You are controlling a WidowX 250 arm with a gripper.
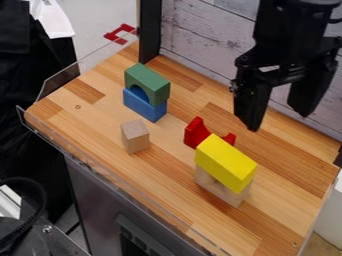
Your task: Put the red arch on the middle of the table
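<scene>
The black gripper [279,112] hangs above the right back part of the table, its two fingers spread apart with nothing between them. Lower and to its left, the red arch [195,133] rests on the wooden table [171,177] with its curved hollow facing up. It stands just behind the yellow block, which hides part of its lower right side. A gap separates the gripper from the arch.
A yellow block [226,161] lies on a wooden block [219,187] in front of the arch. A green arch [148,81] sits on a blue block [143,105] at the back left. A small wooden block [135,137] stands left of the red arch. Clear guards edge the table.
</scene>
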